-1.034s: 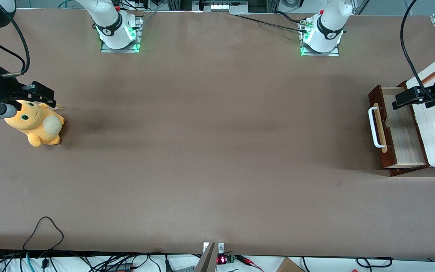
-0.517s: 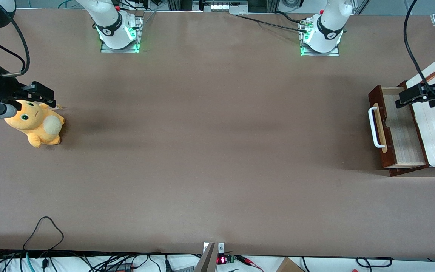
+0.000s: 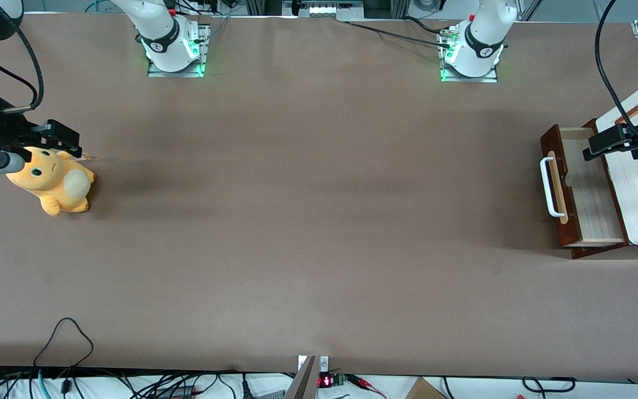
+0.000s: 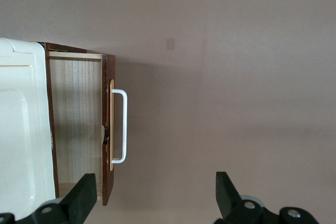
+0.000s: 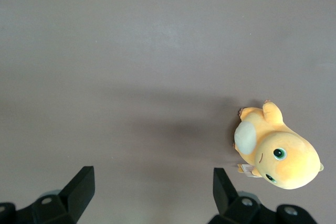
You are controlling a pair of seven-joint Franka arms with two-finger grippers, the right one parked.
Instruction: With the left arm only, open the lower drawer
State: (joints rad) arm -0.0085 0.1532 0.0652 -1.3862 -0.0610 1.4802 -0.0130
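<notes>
Hovering above the pulled-out lower drawer [image 3: 585, 191], the gripper [image 3: 593, 148] spreads its fingers [image 4: 84, 198] wide, holding nothing.

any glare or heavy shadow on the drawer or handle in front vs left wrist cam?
Front view: even light, no glare; the lower drawer casts a soft shadow on the table; the gripper hangs above it. Left wrist view: the white handle is crisp; open gripper fingers show dark.
</notes>
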